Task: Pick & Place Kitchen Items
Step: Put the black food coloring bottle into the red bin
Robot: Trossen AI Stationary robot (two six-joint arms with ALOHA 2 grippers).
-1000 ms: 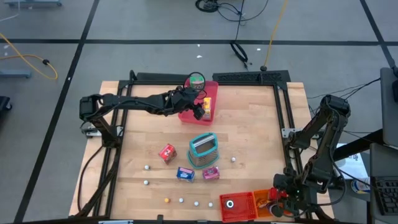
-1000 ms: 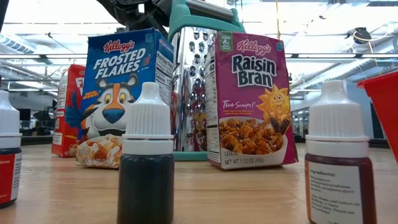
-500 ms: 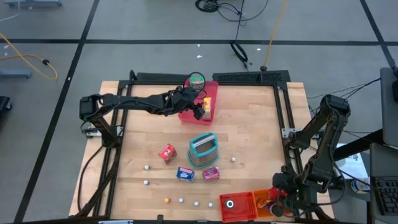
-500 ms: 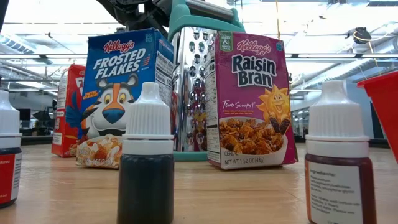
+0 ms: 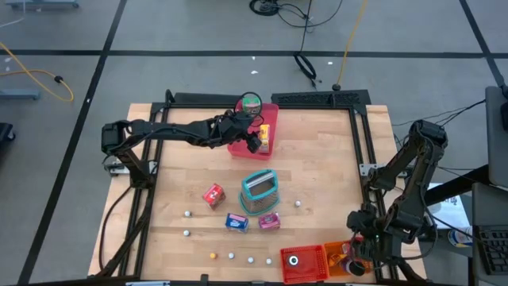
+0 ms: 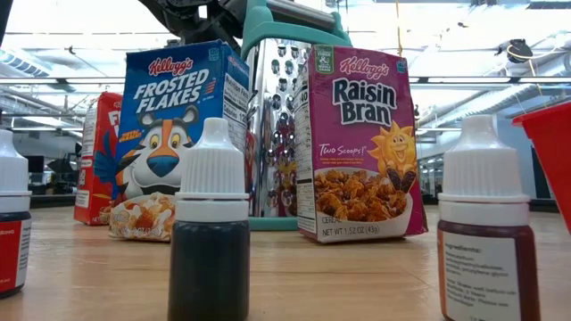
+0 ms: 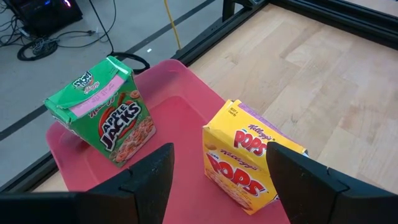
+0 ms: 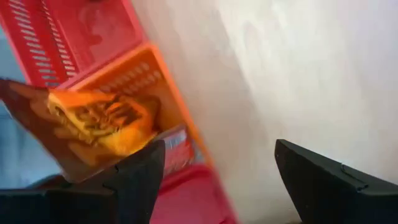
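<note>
Cardboard boxes: thin printed card, judged light, stiff on the flat faces and easily dented at the corners; best taken across the two narrow sides, near mid-height.
Grater (image 5: 259,191): taken as the landmark; steel faces with a teal handle, standing upright mid-table.
Blue box (image 6: 183,138): read as "Kellogg's Frosted Flakes"; seen standing just beside the grater in the low view.
Purple box (image 6: 360,143): read as "Kellogg's Raisin Bran, Two Scoops!", with "NET WT 1.52 OZ (43g)"; placed just beside the grater on its other side.
Red box (image 5: 213,195): set near the grater toward the left arm's side; its print is not readable.
Dropper bottles (image 6: 210,227): white ribbed caps; judged smooth and apt to tip, so a hold around the body is suggested.
Pink tray (image 7: 183,112): found beyond the grater, at the far edge of the table.
Green box (image 7: 102,112): marked "Apple Jacks", stood on the tray.
Yellow box (image 7: 249,162): marked "Kellogg's Pops", also on the tray, apart from the green box.
Left gripper (image 7: 217,180): held over the tray, fingers spread, nothing between them.
Right gripper (image 8: 214,180): held above the orange bin (image 8: 130,81), well apart from the grater; fingers parted and empty.
Orange packet (image 8: 99,121): seen lying in that bin; judged soft and crinkly.
</note>
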